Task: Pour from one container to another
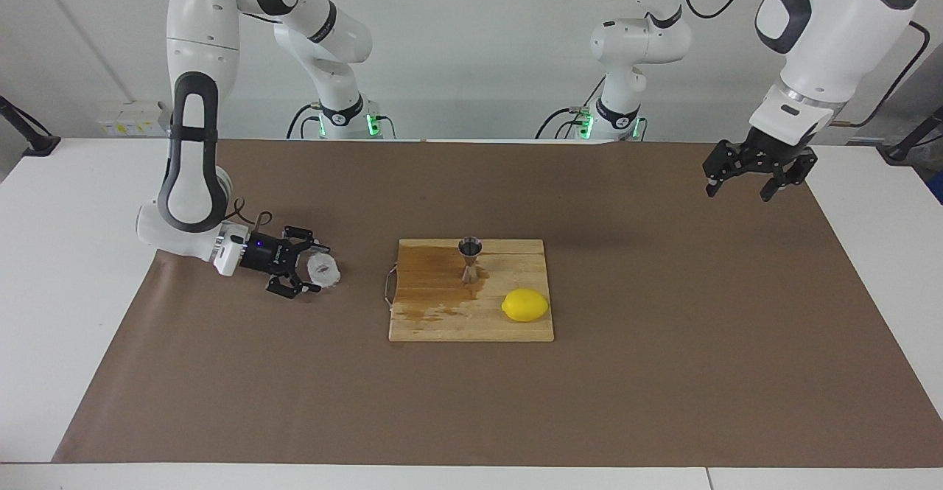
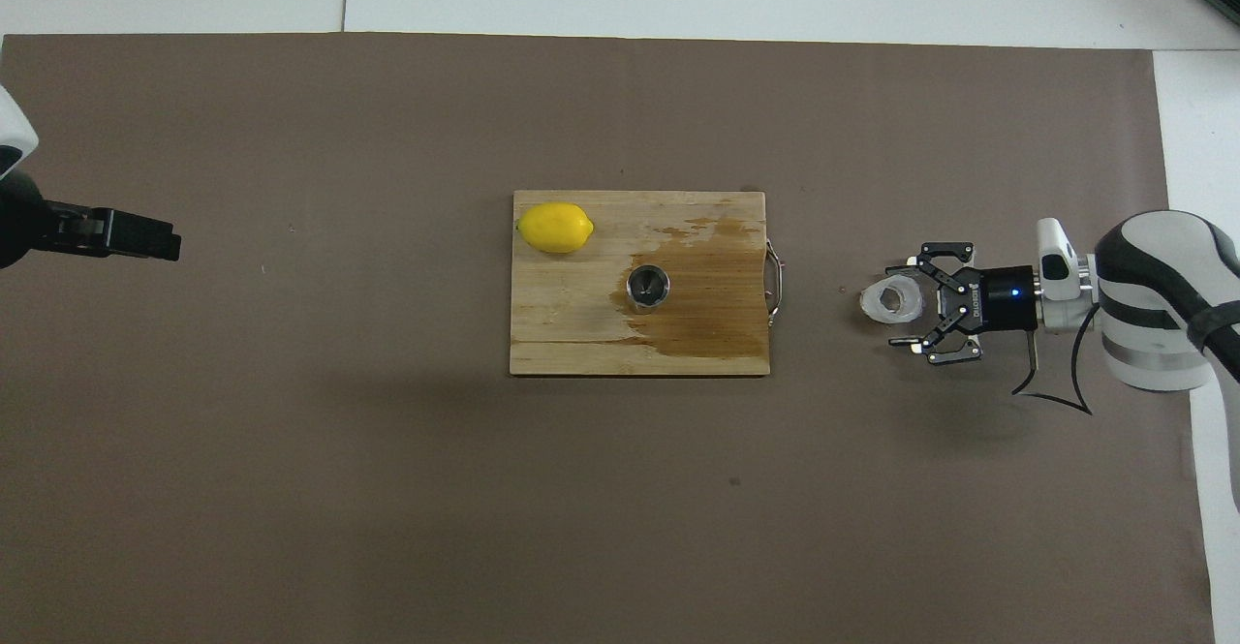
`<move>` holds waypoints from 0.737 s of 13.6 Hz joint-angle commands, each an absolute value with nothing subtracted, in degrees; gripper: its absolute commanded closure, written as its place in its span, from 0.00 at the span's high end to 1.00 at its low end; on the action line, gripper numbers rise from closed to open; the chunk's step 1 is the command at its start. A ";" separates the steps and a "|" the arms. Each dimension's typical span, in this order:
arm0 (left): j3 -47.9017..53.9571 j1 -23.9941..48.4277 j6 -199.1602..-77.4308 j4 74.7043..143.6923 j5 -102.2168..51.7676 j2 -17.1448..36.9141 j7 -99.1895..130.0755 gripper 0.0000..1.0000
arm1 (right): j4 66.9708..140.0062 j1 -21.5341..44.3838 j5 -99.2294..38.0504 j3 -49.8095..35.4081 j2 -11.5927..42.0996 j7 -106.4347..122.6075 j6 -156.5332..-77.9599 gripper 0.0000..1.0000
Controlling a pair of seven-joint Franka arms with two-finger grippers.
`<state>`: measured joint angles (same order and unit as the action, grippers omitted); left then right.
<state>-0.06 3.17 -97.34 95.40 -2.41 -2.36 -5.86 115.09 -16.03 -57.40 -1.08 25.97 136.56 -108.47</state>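
Jigger and lemon on board; cup beside it, toward the right arm's end.

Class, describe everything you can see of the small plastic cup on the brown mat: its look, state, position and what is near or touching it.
The plastic cup is small, whitish and translucent, with a crinkled wall and an open mouth. It sits on the brown mat, off the cutting board, toward the right arm's end of the table. The right claw lies low, fingers spread open to either side of it; whether they touch cannot be told. Any contents cannot be made out.
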 commanded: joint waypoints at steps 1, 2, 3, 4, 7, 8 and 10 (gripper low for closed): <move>0.09 3.25 -93.09 93.69 -1.23 -2.02 -6.15 1.00 | 116.63 -15.56 -59.33 -1.58 25.49 138.43 -109.86 1.00; 0.09 3.16 -92.90 93.69 -1.23 -2.11 -6.24 1.00 | 116.54 -15.30 -59.50 -1.58 25.49 138.78 -109.86 0.99; 0.09 3.16 -92.64 93.78 -1.14 -2.11 -6.15 1.00 | 116.54 -15.03 -60.37 -1.50 25.49 138.69 -110.04 0.53; 0.09 3.25 -92.11 93.78 -0.45 -2.11 -5.98 1.00 | 116.54 -14.77 -60.47 -1.49 25.49 138.78 -110.39 0.41; 0.18 3.25 -90.36 94.48 -0.26 -2.90 -5.89 1.00 | 116.11 -14.85 -60.64 -1.58 25.49 139.39 -109.87 0.12; 0.18 3.25 -89.39 94.48 -0.26 -3.07 -5.89 1.00 | 115.93 -14.94 -60.73 -1.58 25.49 139.48 -109.43 0.08; 0.18 3.25 -89.12 95.71 -0.26 -3.86 -6.06 1.00 | 115.05 -14.77 -61.87 -1.58 25.14 138.87 -109.34 0.03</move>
